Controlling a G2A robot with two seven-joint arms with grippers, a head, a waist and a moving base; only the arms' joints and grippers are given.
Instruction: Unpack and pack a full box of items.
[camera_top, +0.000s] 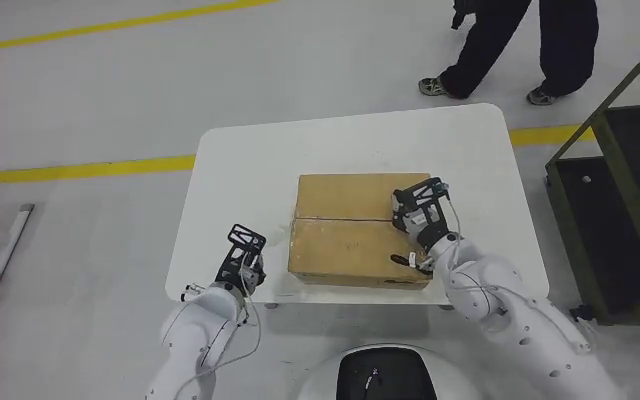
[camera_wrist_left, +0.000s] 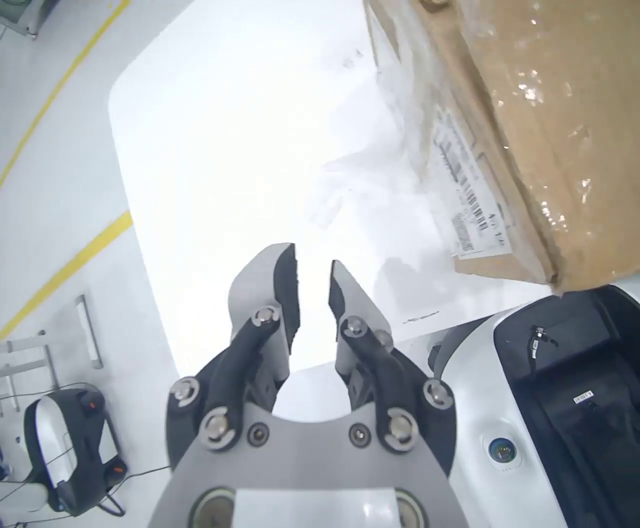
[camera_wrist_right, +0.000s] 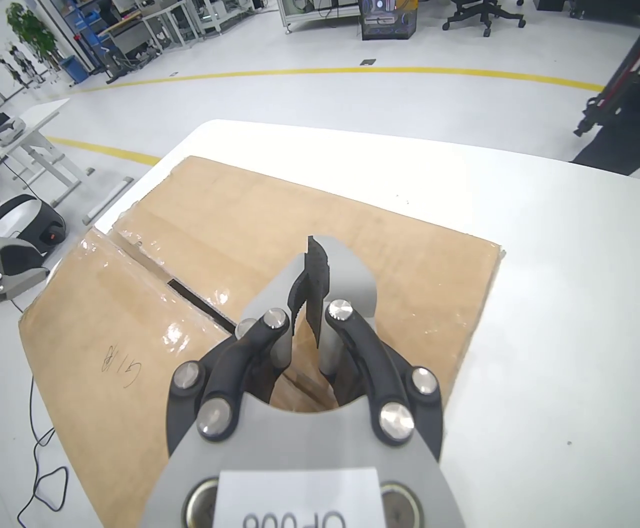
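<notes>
Top view: we see the box (camera_top: 350, 228), flaps closed, mid-table (camera_top: 240, 160). Right gripper (camera_top: 420, 208) is over its 3 o'clock end, left gripper (camera_top: 243, 250) at box's 8 o'clock, over bare tabletop. Left wrist: jaws a bit apart, holding nothing, box nearby. Right wrist: jaws together, above box top by the seam.

My table (camera_top: 250, 160) is white with rounded corners and stands on a pale grey floor. I count 2 yellow lines there: 1 (camera_top: 90, 170) runs up to the table's left edge, the other (camera_top: 120, 25) lies farther off. A dark metal-framed rack (camera_top: 600, 220) stands to my right, near the table. Low on my left sits a white-and-black device (camera_wrist_left: 65, 440) with cables. Across the room I see a black office chair (camera_wrist_right: 485, 12), a potted plant (camera_wrist_right: 27, 30), a white desk (camera_wrist_right: 35, 125) and a black tripod (camera_wrist_right: 607, 95).
</notes>
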